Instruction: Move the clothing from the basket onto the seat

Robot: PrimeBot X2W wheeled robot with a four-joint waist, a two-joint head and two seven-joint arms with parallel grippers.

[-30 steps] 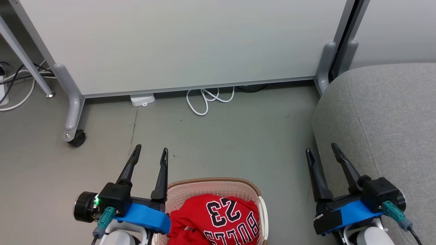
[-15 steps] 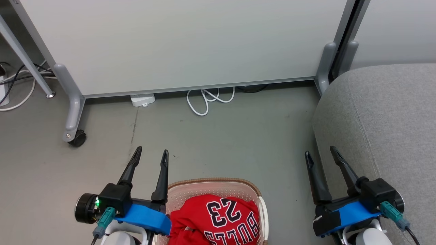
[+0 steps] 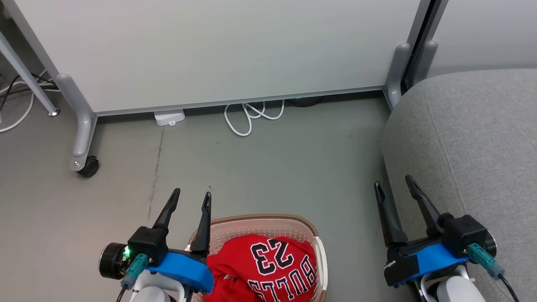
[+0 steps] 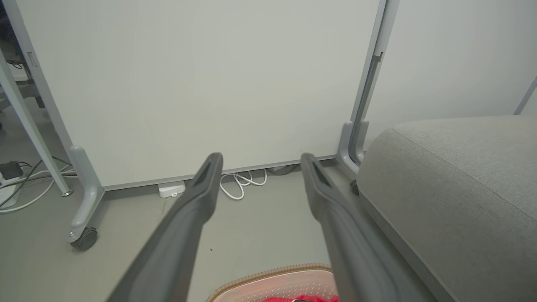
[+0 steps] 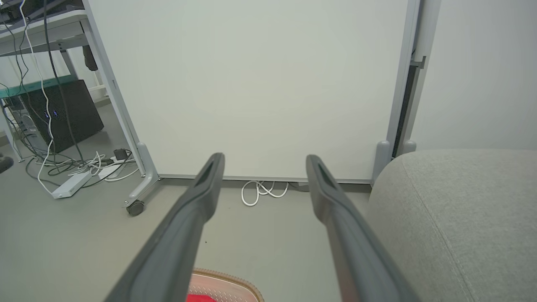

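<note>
The left gripper [image 3: 191, 193] has its two dark fingers spread wide, and nothing is between them. It sits at the lower left of the head view, and its inner finger reaches over the left edge of the basket [image 3: 260, 219]. The right gripper [image 3: 393, 182] is spread wide too, and it is empty. It is at the lower right, right by the rounded edge of the grey seat [image 3: 474, 147].

The red jersey [image 3: 268, 268] with the big "23" lies bunched up in the basket, at the bottom middle of the view. I cannot tell if more red cloth is hiding under it. The seat has no clothes on it, so the job has not really started.

The first step looks like a grab with the left gripper, since it is closest. To do it well, it should tip its fingers down into the basket and pinch a thick fold near the middle of the jersey, not a thin edge. It should lift high, so the cloth clears the brown rim and does not drag the light basket along. Then it can swing across the bare floor [image 3: 272, 167] toward the right side and let go well onto the seat, not on its rounded edge, where cloth could slide off.
</note>
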